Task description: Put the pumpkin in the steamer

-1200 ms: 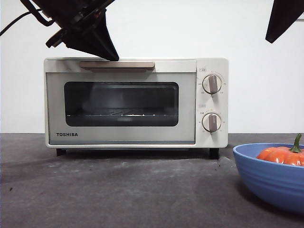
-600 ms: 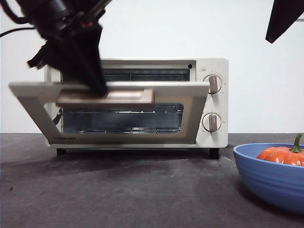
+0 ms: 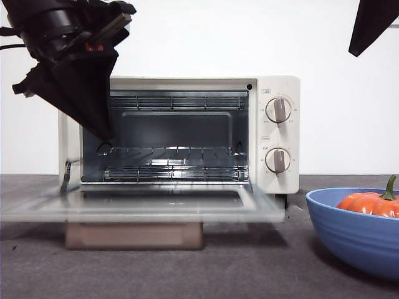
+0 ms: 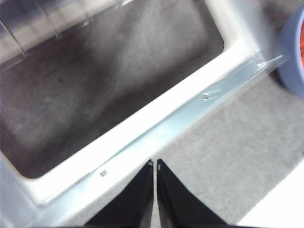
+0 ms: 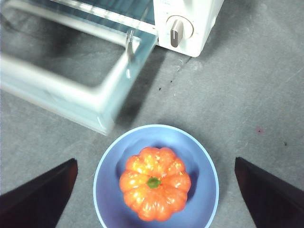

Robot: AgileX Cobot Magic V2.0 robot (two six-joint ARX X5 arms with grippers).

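The pumpkin (image 3: 368,204) is orange with a green stem and lies in a blue bowl (image 3: 349,233) at the front right. From above in the right wrist view, the pumpkin (image 5: 154,183) sits in the middle of the bowl (image 5: 111,175). The cream steamer (image 3: 277,134) stands at the back with its door (image 3: 143,202) hanging open and flat, the racks inside showing. My left gripper (image 3: 105,134) is shut and empty above the door's left part; its own view shows the jaws (image 4: 155,164) pressed together over the door frame (image 4: 142,123). My right gripper (image 5: 155,160) is open above the bowl.
The open door (image 5: 71,90) reaches out over the dark table towards the bowl, with a small gap between them. The door's beige handle (image 3: 134,235) hangs at its front edge. Two knobs (image 3: 278,109) are on the steamer's right side. The right arm shows as a black tip (image 3: 374,25).
The steamer's door has swung down from shut to fully open. My left gripper went down and left with the handle and is now off it. The right arm, pumpkin and bowl have not moved.
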